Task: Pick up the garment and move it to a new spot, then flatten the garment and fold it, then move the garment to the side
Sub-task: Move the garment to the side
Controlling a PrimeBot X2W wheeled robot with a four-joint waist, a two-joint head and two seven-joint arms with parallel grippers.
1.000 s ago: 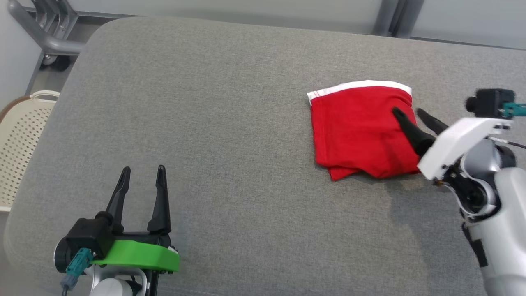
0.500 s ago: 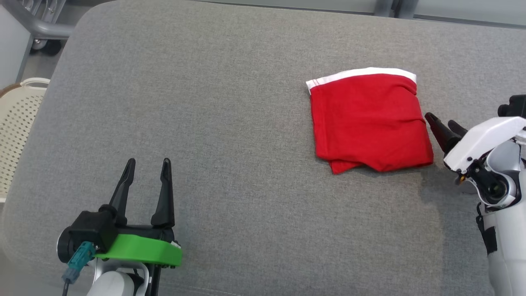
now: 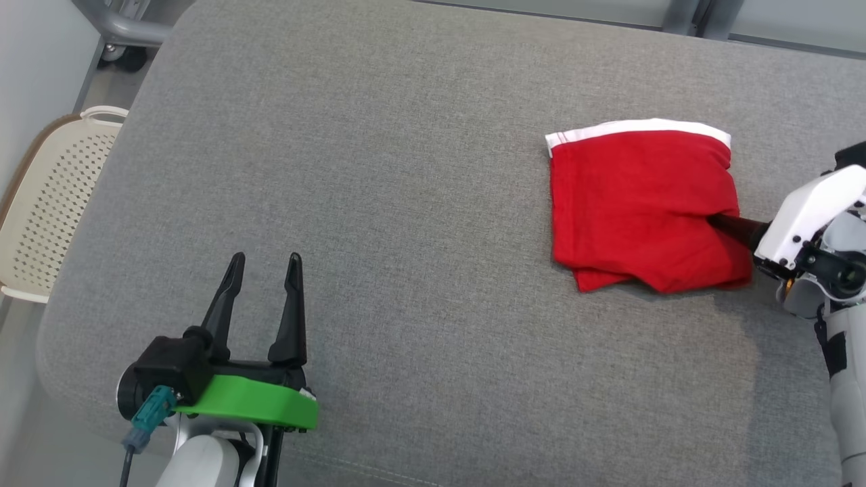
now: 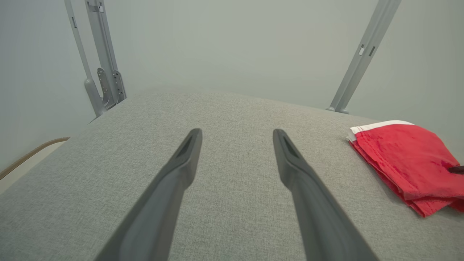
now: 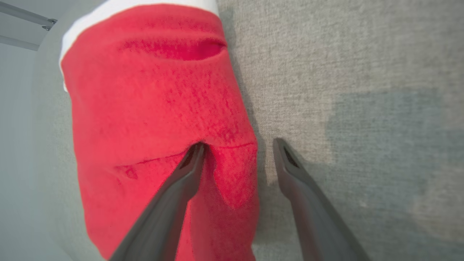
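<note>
A folded red garment (image 3: pixel 636 203) with a white waistband lies on the right part of the grey cushion (image 3: pixel 406 169). My right gripper (image 3: pixel 720 223) sits low at the garment's right edge, open. In the right wrist view the right gripper (image 5: pixel 239 145) straddles that edge: one finger (image 5: pixel 181 181) presses into the red garment (image 5: pixel 152 101), the other rests on the bare cushion (image 5: pixel 344 72) beside it. My left gripper (image 3: pixel 266 260) hovers open at the lower left with nothing between its fingers. The left wrist view shows the left gripper (image 4: pixel 236 132) and the garment (image 4: pixel 406 163) far off to its right.
A cream perforated basket (image 3: pixel 54 203) stands off the cushion's left edge. A grey metal frame on wheels (image 3: pixel 125 30) is at the back left, and grey posts (image 4: pixel 105 72) rise behind the cushion. The cushion's rounded front edge runs close under my left gripper.
The camera has shifted. My right gripper, half a second ago apart from the garment on its right, now has one finger pushed into the garment's right edge. The left arm holds its pose.
</note>
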